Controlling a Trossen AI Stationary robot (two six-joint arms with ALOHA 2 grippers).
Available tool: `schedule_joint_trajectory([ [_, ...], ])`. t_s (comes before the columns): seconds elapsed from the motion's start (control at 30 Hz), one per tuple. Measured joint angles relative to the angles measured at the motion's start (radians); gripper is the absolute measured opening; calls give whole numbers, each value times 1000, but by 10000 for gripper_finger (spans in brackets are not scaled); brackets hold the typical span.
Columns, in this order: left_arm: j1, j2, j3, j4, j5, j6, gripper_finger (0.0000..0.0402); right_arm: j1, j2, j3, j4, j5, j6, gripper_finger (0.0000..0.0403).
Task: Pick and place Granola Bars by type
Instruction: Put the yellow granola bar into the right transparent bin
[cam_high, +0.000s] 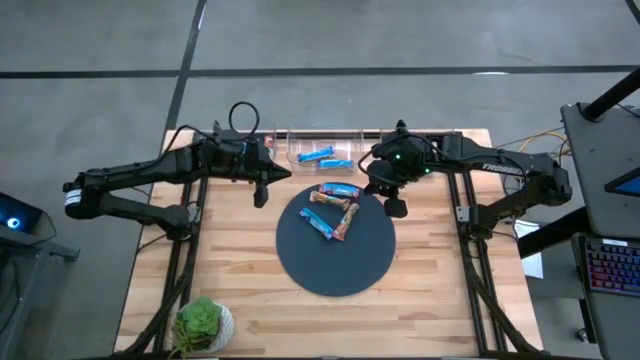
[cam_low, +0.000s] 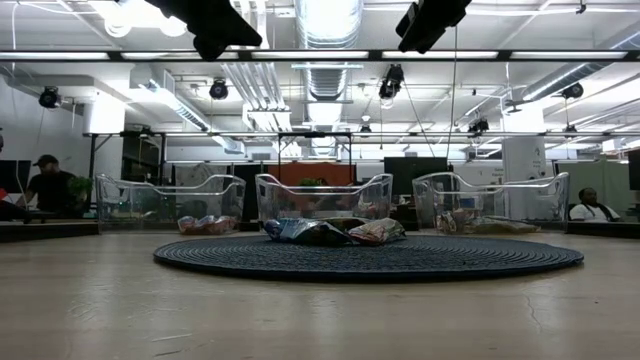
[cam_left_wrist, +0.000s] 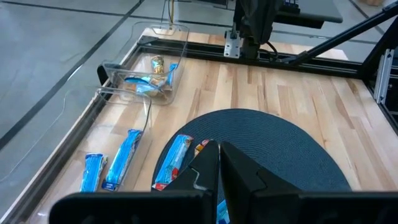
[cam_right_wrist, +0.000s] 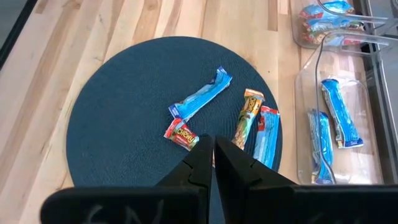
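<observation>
The round dark blue woven mat (cam_high: 335, 262) lies at the centre of the light wooden table (cam_high: 240, 290). 4 shiny wrapped granola bars sit on the part of the mat nearest the bins: a blue bar (cam_right_wrist: 200, 95), a blue bar with a red end (cam_right_wrist: 267, 136), a brown-tan bar (cam_right_wrist: 247, 117), and a second brown-tan bar (cam_right_wrist: 181, 134) beside them.

3 clear plastic bins (cam_low: 322, 198) stand in a row along the far edge of the table. The middle bin holds 2 bright blue bars (cam_high: 324, 156) lying side by side. The bin on the left arm's side holds several blue and red/white bars (cam_right_wrist: 329, 18). The third bin holds a small pile that includes blue and tan wrappers (cam_left_wrist: 151, 79).

The left gripper (cam_high: 261, 196) hangs above the table beside the mat's edge, fingers pressed fully together and holding nothing. The right gripper (cam_high: 396, 207) hangs over the mat's rim near the bars, fingers likewise fully together and empty.

A small potted green succulent (cam_high: 203, 324) stands at the table's near corner on the left arm's side.
</observation>
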Motion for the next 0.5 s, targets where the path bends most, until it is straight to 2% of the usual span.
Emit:
schedule_joint_trajectory([
  [0.43, 0, 0, 0, -1, 0, 0, 0, 0, 0, 0, 5, 1, 1, 8],
  [0.5, 0, 0, 0, 0, 0, 0, 0, 0, 2, -4, 19, 31, 33, 8],
])
